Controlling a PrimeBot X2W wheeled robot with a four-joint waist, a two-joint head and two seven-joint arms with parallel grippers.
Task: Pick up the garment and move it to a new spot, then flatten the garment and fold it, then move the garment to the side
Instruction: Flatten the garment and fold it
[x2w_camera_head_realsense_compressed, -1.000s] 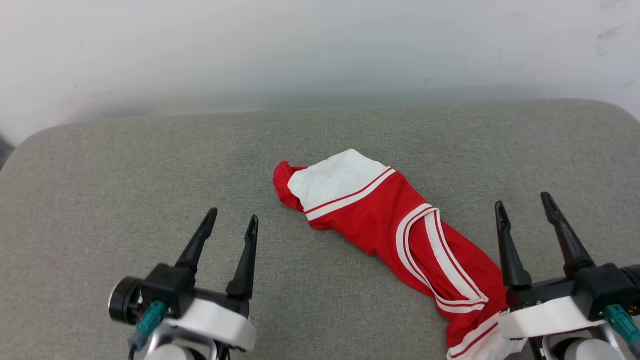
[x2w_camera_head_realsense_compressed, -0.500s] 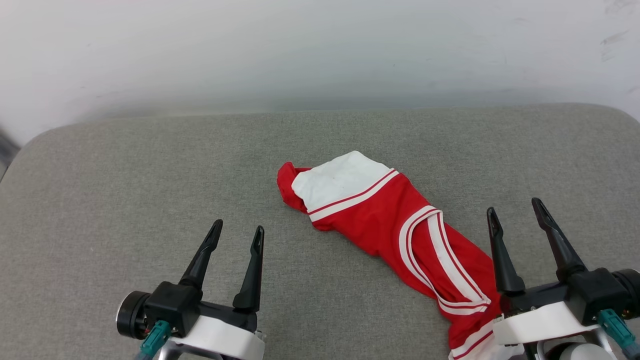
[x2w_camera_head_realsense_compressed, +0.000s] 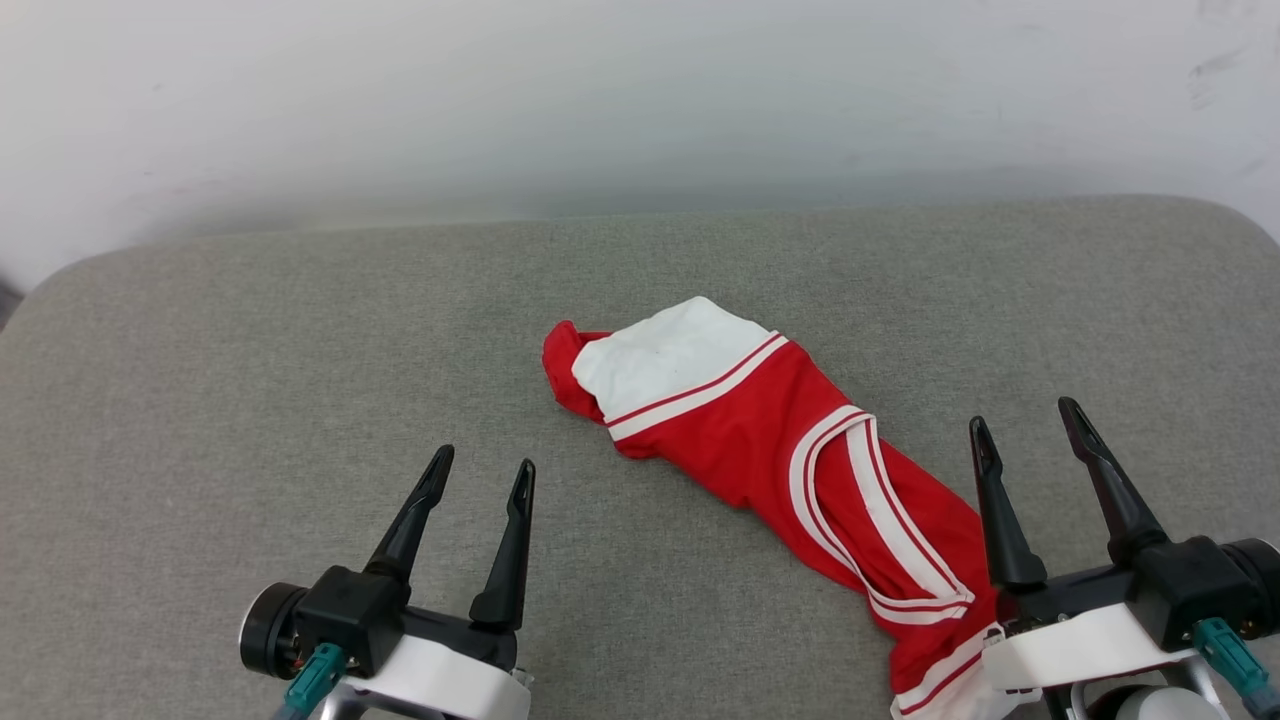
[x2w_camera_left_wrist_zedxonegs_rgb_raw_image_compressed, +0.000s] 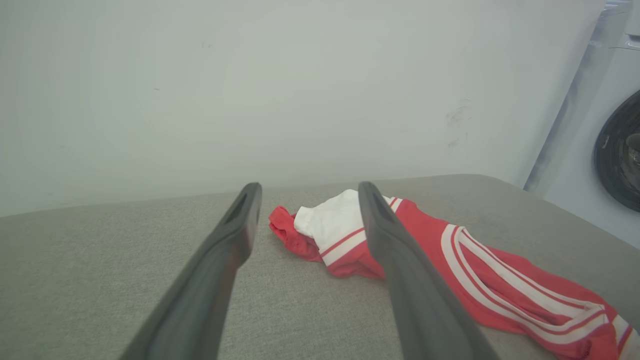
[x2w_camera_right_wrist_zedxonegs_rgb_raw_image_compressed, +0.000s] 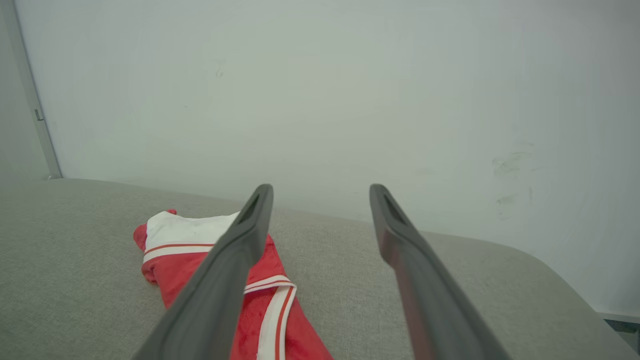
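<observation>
Nearest, the left gripper (x2w_camera_head_realsense_compressed: 486, 458) hangs over the near left of the grey padded surface (x2w_camera_head_realsense_compressed: 250, 350), its two dark fingers spread wide with nothing between them. The right gripper (x2w_camera_head_realsense_compressed: 1022, 413), at the near right, is spread just as wide and empty. The garment (x2w_camera_head_realsense_compressed: 760, 440) lies bunched in a long diagonal on the surface: its near end is hidden under the right gripper's white housing, and its white-sleeved end reaches the centre, well apart from the left gripper. Beyond stands a pale wall (x2w_camera_head_realsense_compressed: 600, 100).
</observation>
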